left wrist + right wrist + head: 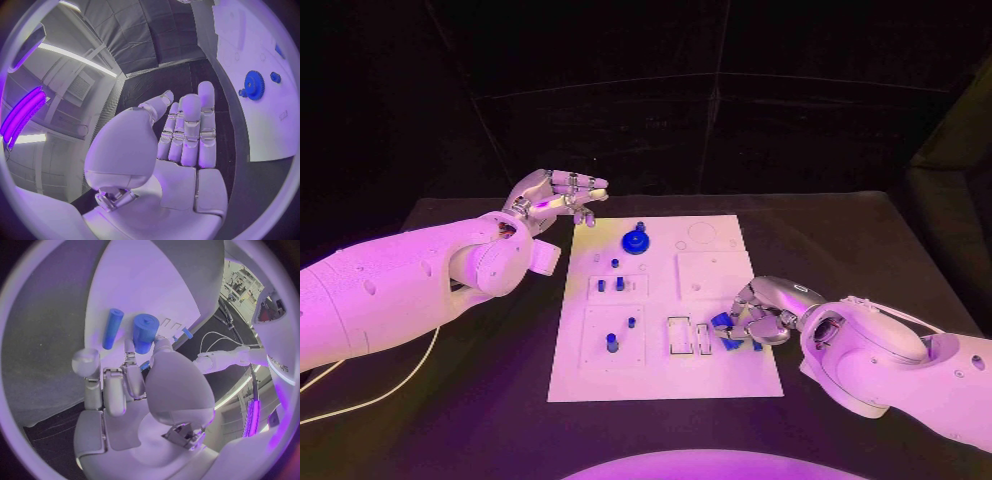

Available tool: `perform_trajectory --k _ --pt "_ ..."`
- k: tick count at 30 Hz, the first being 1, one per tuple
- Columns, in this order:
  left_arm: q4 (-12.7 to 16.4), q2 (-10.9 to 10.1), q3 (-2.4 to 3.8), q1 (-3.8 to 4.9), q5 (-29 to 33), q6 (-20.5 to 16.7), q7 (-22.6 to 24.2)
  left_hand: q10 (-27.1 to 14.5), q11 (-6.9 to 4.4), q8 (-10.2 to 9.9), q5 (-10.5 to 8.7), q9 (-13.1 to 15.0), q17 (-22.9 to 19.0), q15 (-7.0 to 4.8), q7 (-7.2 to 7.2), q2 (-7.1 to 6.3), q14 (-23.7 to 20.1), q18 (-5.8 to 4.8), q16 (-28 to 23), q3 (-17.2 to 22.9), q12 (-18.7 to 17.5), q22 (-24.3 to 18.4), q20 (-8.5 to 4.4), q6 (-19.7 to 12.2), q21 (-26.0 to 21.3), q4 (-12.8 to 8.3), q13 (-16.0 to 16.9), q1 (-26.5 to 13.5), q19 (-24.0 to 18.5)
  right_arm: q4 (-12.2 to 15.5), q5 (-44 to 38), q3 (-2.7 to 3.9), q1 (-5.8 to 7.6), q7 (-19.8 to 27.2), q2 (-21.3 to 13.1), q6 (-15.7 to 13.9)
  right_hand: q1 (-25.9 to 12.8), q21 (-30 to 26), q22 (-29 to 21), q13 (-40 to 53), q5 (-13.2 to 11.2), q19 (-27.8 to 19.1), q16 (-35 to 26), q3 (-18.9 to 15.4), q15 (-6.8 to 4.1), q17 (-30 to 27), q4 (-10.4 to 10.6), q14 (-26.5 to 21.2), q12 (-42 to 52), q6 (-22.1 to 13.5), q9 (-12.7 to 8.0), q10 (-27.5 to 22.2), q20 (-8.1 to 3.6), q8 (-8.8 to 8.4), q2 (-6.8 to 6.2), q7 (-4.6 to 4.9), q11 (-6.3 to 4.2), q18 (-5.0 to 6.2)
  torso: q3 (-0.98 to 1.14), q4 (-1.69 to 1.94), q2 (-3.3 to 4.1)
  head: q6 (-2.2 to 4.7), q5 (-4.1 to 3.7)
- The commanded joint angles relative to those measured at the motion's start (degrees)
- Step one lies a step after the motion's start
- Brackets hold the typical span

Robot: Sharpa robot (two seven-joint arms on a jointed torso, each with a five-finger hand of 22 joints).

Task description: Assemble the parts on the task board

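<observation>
Right wrist view, right hand [134, 385] pinching blue cylinder part [144, 333], left hand [560, 197] empty, fingers apart

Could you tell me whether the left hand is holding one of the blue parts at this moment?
No, the left hand is empty in its wrist view, palm bare and fingers straight, and the blue gear lies apart on the task board.

The board [661, 370] looks like smooth, matt white plastic, with shallow recesses cut cleanly into it. The table [877, 230] under it is dull black, with a soft, cloth-like look. The gear [635, 241] and the pegs [606, 285] are solid blue plastic with a slight sheen. Both arms wear glossy white shells. The left hand [560, 195] and right hand [759, 312] have smooth pale casings with shiny, metal-looking links.
</observation>
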Motion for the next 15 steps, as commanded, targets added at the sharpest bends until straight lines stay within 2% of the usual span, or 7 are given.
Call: perform_trajectory --k 1,8,15 --pt "0.07 0.06 0.04 0.05 0.19 0.95 -0.01 -0.36 -0.01 -0.13 0.02 -0.02 -0.09 -0.02 -0.04 0.48 -0.33 0.80 -0.25 -0.29 0.24 -0.10 0.21 -0.51 -0.42 0.04 0.06 0.09 -0.15 1.05 4.31 0.06 0.08 1.90 0.14 -6.35 0.39 0.23 -0.04 0.86 0.35 0.24 0.34 0.04 -0.51 7.92 0.06 4.75 0.18 0.67 1.41 0.98 -0.25 0.18 0.52 -0.05 -0.83 -0.92 -0.01 0.06 0.01 0.09 0.07" --pt "0.04 0.07 0.03 0.04 0.19 1.21 -0.29 -0.37 0.00 -0.13 0.01 -0.02 -0.12 -0.02 -0.04 0.48 -0.35 0.80 -0.27 -0.30 0.24 -0.10 0.21 -0.52 -0.43 0.04 0.06 0.10 -0.14 2.32 7.13 0.07 0.08 2.55 0.96 -7.11 0.18 0.23 -0.04 0.80 0.57 0.24 0.32 -0.05 -0.55 7.87 0.14 4.73 0.06 0.82 1.56 0.96 -0.30 0.23 0.73 -0.11 -0.88 -0.92 -0.05 0.01 0.02 0.19 0.36" --pt "0.10 0.09 0.01 0.04 0.19 1.52 -0.45 -0.39 0.00 -0.13 0.02 -0.03 -0.15 -0.01 -0.03 0.48 -0.36 0.80 -0.28 -0.31 0.25 -0.11 0.21 -0.53 -0.44 0.03 0.05 0.10 -0.14 2.60 8.26 0.08 0.09 2.33 2.65 -6.15 0.05 0.24 -0.03 1.01 0.79 0.25 0.37 -0.11 -0.59 8.00 0.14 4.75 0.17 0.97 1.69 1.06 -0.34 0.25 0.92 -0.19 -0.94 -0.93 -0.07 0.08 0.06 0.18 0.56"
